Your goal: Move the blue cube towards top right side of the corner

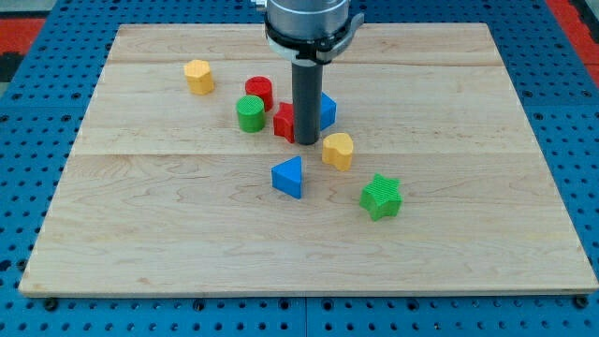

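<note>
The blue cube [326,110] sits just above the board's middle, mostly hidden behind my rod. My tip [307,142] rests on the board at the cube's lower left, touching or nearly touching it. A red block [284,122] of unclear shape lies right against the rod's left side. The wooden board [468,243] fills the view, and its top right corner [487,28] is far from the cube.
A red cylinder [259,92] and a green cylinder [250,113] stand left of the rod. A yellow block [198,76] lies at upper left. A yellow block [338,150], a blue triangular block [289,177] and a green star [382,197] lie below the tip.
</note>
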You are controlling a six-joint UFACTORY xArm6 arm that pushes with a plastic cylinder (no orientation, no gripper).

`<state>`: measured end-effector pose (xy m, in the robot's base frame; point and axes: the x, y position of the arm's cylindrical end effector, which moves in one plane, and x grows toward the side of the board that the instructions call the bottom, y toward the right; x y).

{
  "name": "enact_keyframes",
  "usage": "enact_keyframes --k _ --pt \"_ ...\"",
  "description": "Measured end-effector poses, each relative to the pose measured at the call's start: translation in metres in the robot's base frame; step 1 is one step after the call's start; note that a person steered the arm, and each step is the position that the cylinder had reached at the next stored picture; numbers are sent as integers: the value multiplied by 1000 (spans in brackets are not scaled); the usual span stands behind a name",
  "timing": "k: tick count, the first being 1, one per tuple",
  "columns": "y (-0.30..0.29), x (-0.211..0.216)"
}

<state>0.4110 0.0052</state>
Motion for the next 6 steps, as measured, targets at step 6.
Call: enact_keyframes --k 6 --pt "117 -138"
